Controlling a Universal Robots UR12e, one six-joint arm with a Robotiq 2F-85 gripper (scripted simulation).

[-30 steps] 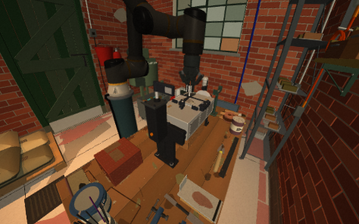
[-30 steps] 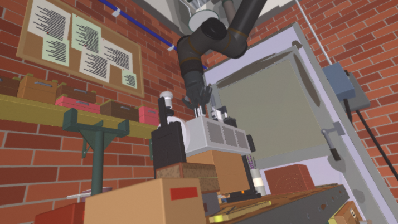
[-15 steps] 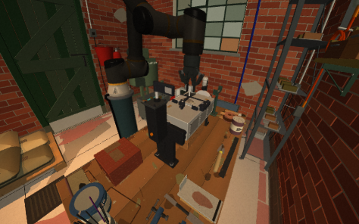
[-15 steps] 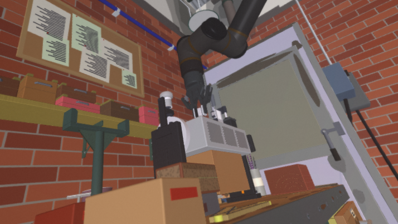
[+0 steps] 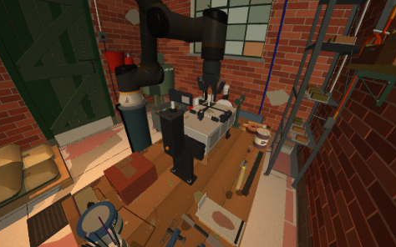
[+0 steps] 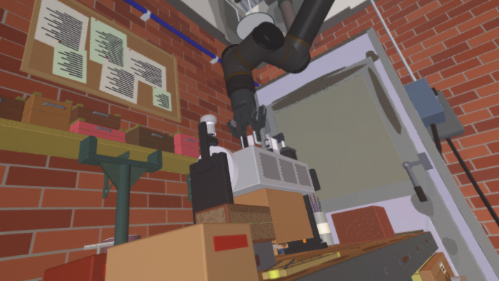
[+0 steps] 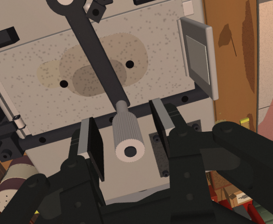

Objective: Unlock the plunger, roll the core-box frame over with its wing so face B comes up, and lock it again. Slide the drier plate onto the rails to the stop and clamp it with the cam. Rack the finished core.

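Note:
The dark cam lever lies across the speckled drier plate, which sits on top of the grey core-box frame between dark rails. The lever ends in a ribbed grey knob that stands between my fingers. Flat tan and brown stains show in the middle of the plate, with two dark holes beside them. The black trunnion post stands at the near end of the frame. My gripper is open around the knob and holds nothing.
A tall metal rack stands right of the bench, with blocks on its shelves. A grey upright plate stands at the frame's edge. A red brick block, a tin and loose tools lie on the wooden bench.

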